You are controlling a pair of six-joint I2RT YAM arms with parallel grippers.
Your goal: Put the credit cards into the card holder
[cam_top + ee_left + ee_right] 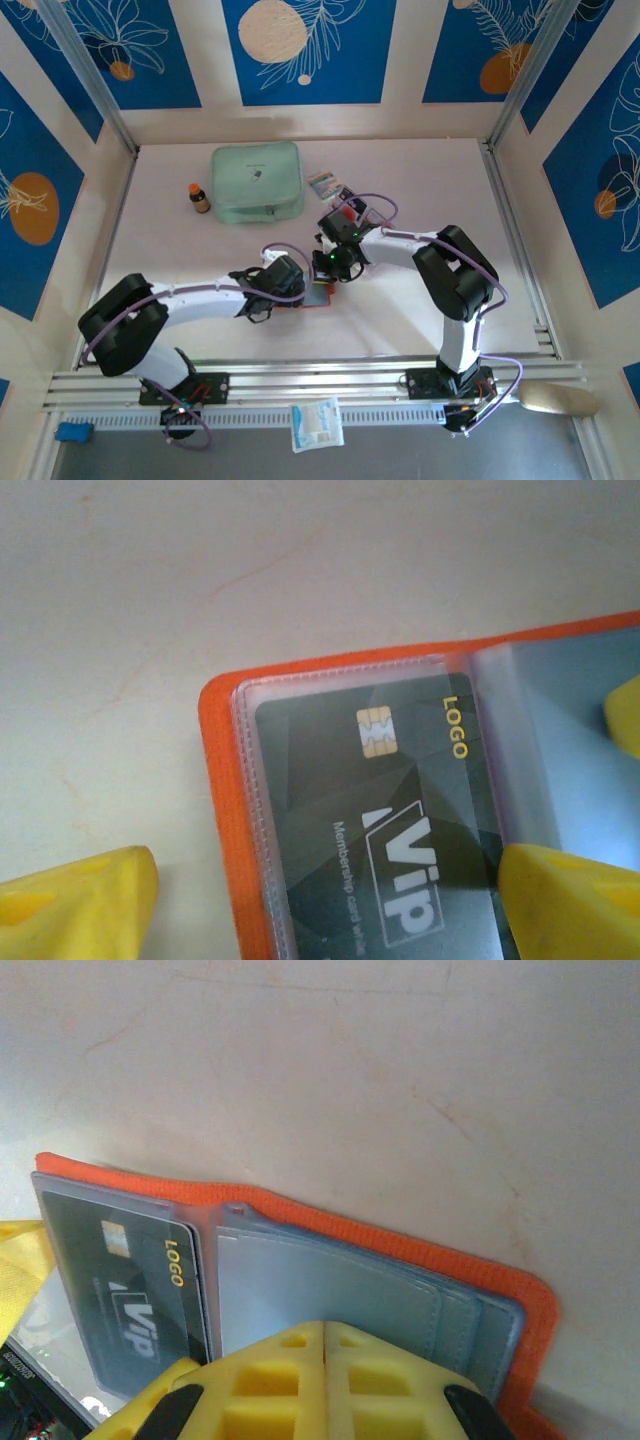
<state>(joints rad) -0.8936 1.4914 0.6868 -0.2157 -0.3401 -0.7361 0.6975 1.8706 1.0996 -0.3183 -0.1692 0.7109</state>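
The card holder (pixel 318 296) lies open and flat near the middle of the table (pixel 420 180), between the two arms. One dark card (pixel 400 810) sits inside the clear sleeve of one page, its chip and lettering legible through the plastic.

We take the right gripper (pixel 325 1355) to be pinning the holder down. Its fingers are nearly shut, most likely with a thin sleeve edge between them, the tip low over the empty sleeves of the other page, which would keep the holder from sliding or folding shut. The left gripper (pixel 320 910) is spread wide and grasps nothing. One finger is over bare table beside the orange edge, the other over the filled sleeve.

From above, the holder is just a sliver of orange under the wrists, while the wrist cameras give us the sleeve seams and the card's print. The overhead view adds the surroundings: what look like more cards (pixel 347 205) beyond the right arm, near a striped packet (pixel 322 183), a green pouch (pixel 257 182) and a small bottle (pixel 199 197). We judge the task partly done.
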